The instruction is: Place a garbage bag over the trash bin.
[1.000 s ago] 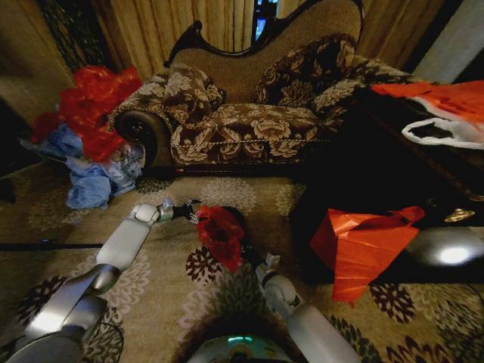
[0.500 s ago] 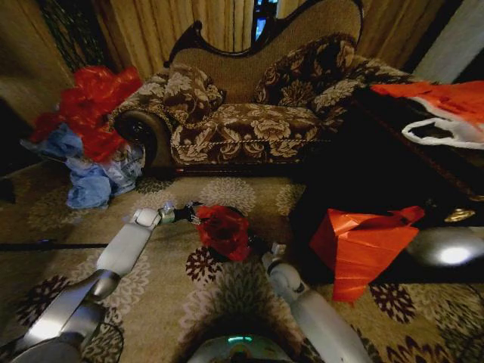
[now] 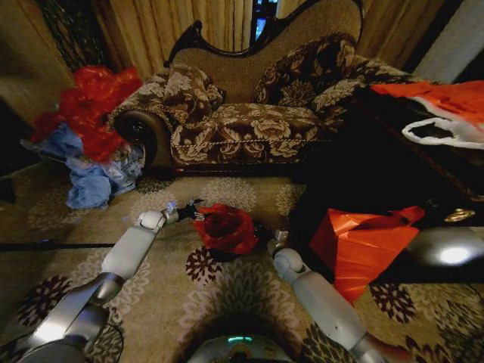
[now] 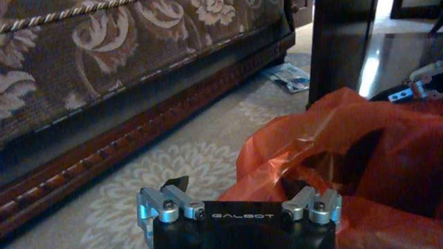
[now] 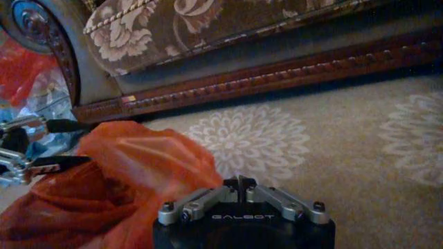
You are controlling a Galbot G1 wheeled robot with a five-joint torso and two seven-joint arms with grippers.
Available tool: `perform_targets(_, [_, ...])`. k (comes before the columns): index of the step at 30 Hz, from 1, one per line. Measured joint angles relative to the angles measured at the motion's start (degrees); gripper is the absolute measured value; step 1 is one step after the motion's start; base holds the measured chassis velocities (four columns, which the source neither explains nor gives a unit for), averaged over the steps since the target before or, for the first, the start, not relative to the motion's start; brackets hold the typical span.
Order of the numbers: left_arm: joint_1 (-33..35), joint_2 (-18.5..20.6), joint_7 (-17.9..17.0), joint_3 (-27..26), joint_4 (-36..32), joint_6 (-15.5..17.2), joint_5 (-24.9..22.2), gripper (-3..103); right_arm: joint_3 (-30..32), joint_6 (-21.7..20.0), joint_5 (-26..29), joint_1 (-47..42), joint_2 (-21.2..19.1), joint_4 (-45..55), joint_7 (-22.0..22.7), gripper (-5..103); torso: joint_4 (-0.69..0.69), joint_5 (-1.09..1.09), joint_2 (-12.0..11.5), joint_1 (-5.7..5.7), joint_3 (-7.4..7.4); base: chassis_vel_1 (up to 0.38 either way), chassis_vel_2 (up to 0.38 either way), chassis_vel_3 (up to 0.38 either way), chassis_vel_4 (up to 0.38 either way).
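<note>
A: Start with the big things; what is where?

B: The floral sofa (image 3: 249, 113) fills the far middle of the room; a heap of red and blue bags (image 3: 87, 140) lies far left on the patterned carpet (image 3: 227, 302); a larger red-orange plastic sheet (image 3: 361, 246) hangs off the dark table (image 3: 378, 174) on the right; neither heap nor sheet is the one in play.

A: And the garbage bag itself?

B: The garbage bag (image 3: 225, 228) sits near centre on the carpet, bunched over the trash bin (image 3: 257, 229), of which a dark sliver peeks out at the bag's lower edge; how far down the rim the bag reaches I cannot tell.

A: The claws?

B: The left gripper (image 3: 195, 213) is at the bag's left edge, its fingers spread with film lying between them in the left wrist view; the right gripper (image 5: 239, 189) is at the bag's right side, fingertips pressed together, red film bunched just beside them, though whether any is pinched I cannot tell.

A: How will it handle?

B: I judge it very light, thin, limp and slick; it will crumple and slide rather than hold shape; best taken at the mouth hem on opposite sides, pinching doubled film so it neither slips nor tears.
</note>
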Motion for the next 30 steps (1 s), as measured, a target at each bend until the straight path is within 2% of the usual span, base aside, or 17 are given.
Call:
perform_targets(3, [0.27,-0.07,-0.84,-0.16,0.07,0.27,-0.99,92,0.64,0.05,-0.51,-0.18,0.38,0.38,0.47,0,0.02,0.00,0.00,0.00,0.00,0.000,0.000,0.000,0.000])
perform_targets(8, [0.69,0.77,-1.00,-0.37,-0.67,0.97,-2.26,90,2.06,-0.99,-0.48,-3.20,-1.76,5.59,1.00,-3,0.01,0.00,0.00,-0.01,-0.01,0.000,0.000,0.000,0.000])
perform_targets(11, [0.88,1.73,-0.97,-0.43,-1.02,1.19,-2.89,96,5.01,-1.34,1.92,-8.07,-5.19,11.75,-1.23,14,0.00,-0.02,0.00,-0.01,-0.01,0.000,0.000,0.000,0.000])
perform_targets(12, [0.88,1.73,-0.97,-0.43,-1.02,1.19,-2.89,96,5.01,-1.34,1.92,-8.07,-5.19,11.75,-1.23,14,0.00,-0.02,0.00,-0.01,-0.01,0.000,0.000,0.000,0.000])
perform_targets(14, [0.91,1.86,-0.94,-0.44,-1.02,1.19,-2.97,98,5.46,-2.06,4.81,-9.66,-6.36,13.99,-2.80,24,0.00,0.00,0.00,-0.01,-0.01,0.000,0.000,0.000,0.000])
perform_targets(15, [0.91,1.86,-0.94,-0.44,-1.02,1.19,-2.97,98,5.46,-2.06,4.81,-9.66,-6.36,13.99,-2.80,24,0.00,0.00,0.00,-0.01,-0.01,0.000,0.000,0.000,0.000])
perform_targets(16, [0.98,1.95,-0.91,-0.44,-1.04,1.19,-3.15,100,5.51,-2.86,7.58,-10.56,-6.93,15.30,-4.70,30,-0.01,-0.02,0.00,-0.01,-0.01,0.000,0.000,0.000,0.000])
perform_targets(18, [1.01,2.27,-0.77,-0.38,-1.15,1.19,-3.42,100,5.49,-4.15,9.53,-11.25,-7.07,15.60,-8.36,41,0.01,0.00,0.00,-0.01,-0.01,0.000,0.000,0.000,0.000])
perform_targets(21, [0.99,2.53,-0.54,-0.27,-1.22,1.26,-3.62,100,5.14,-4.71,9.63,-11.32,-6.72,14.77,-10.53,46,0.01,-0.01,0.00,-0.01,-0.01,0.000,0.000,0.000,0.000])
perform_targets(22, [0.97,2.63,-0.32,-0.26,-1.24,1.31,-3.64,100,4.91,-4.95,9.65,-11.22,-6.31,14.18,-10.74,51,0.01,-0.01,0.00,-0.01,-0.01,0.000,0.000,0.000,0.000])
perform_targets(23, [0.97,2.63,-0.32,-0.26,-1.24,1.31,-3.64,100,4.91,-4.95,9.65,-11.22,-6.31,14.18,-10.74,51,0.01,-0.01,0.00,-0.01,-0.01,0.000,0.000,0.000,0.000])
perform_targets(24, [0.95,2.68,-0.11,-0.26,-1.26,1.33,-3.64,100,4.80,-5.07,9.67,-11.02,-5.88,13.68,-10.68,57,0.01,0.00,0.00,-0.01,-0.01,0.000,0.000,0.000,0.000])
perform_targets(25, [0.95,2.75,0.05,-0.28,-1.32,1.33,-3.72,100,4.71,-5.08,9.59,-10.61,-5.34,12.96,-10.33,67,0.01,-0.01,0.00,-0.01,-0.01,0.000,0.000,0.000,0.000])
perform_targets(27, [1.04,2.82,0.10,-0.30,-1.36,1.33,-3.80,100,4.66,-4.95,9.31,-10.33,-5.02,12.46,-9.61,67,0.01,0.00,0.00,-0.01,-0.01,0.000,0.000,0.000,0.000])
perform_targets(30, [1.43,3.06,0.32,-0.37,-1.54,1.31,-3.98,100,5.11,-4.31,8.94,-10.17,-5.18,12.73,-8.47,84,0.01,0.00,0.00,-0.01,-0.01,0.000,0.000,0.000,0.000])
